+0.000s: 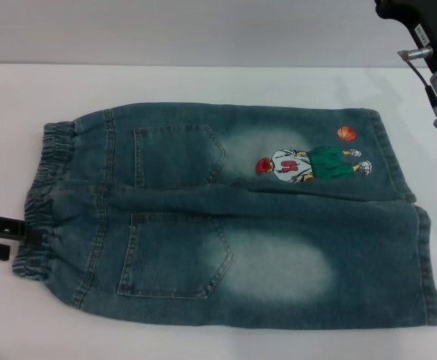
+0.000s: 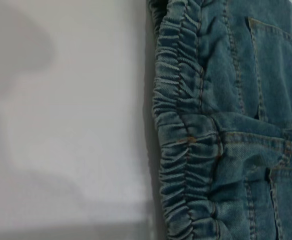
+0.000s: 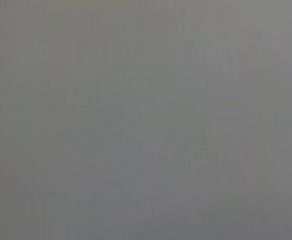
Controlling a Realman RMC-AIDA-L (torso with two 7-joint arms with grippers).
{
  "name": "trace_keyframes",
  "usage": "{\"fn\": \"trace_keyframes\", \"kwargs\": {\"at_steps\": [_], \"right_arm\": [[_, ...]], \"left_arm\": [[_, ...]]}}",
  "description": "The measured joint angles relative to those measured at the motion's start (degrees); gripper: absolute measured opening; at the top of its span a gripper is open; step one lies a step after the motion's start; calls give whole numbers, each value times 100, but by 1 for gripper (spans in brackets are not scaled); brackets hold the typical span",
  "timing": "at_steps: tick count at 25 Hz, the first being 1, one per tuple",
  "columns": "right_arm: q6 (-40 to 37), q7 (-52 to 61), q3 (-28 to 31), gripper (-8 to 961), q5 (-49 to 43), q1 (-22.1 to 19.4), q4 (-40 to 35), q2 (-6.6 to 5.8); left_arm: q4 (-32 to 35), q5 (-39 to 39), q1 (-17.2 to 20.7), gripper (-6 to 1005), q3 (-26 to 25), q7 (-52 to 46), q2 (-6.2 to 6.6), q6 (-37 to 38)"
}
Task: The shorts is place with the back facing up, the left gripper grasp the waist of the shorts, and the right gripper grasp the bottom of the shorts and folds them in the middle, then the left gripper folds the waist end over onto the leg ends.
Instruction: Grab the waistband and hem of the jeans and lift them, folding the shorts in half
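Reaching in low from the left edge, our left gripper (image 1: 25, 235) has its black fingers (image 1: 1, 223) right at the waist of the shorts (image 1: 42, 202); we cannot tell whether they pinch it. Beyond them the shorts (image 1: 233, 225) lie flat, back up, on the white tabletop (image 1: 203, 86). Our right gripper (image 1: 435, 52) hangs above the far corner by the leg ends (image 1: 420, 247), fingers unseen.

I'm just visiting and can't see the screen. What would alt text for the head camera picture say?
Blue denim shorts lie flat, back up, on a white table, waist to the left and leg ends to the right. The left gripper sits at the waist's edge, and the right gripper hangs above the far right corner, clear of the cloth.
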Motion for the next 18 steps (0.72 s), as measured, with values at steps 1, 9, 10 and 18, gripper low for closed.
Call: {"fn": "trace_keyframes", "kwargs": {"at_steps": [1, 9, 10, 18], "right_arm": [[1, 0, 0, 620, 0, 0, 0, 0], [6, 0, 0, 620, 0, 2, 1, 0], [6, 0, 0, 620, 0, 0, 0, 0], [3, 0, 0, 621, 0, -5, 0, 0]], "left_arm": [[0, 1, 0, 844, 0, 0, -1, -4], [-20, 2, -4, 846, -1, 13, -11, -22], [-20, 2, -4, 846, -1, 13, -11, -22], [-70, 10, -12, 845, 0, 40, -14, -32]]}}
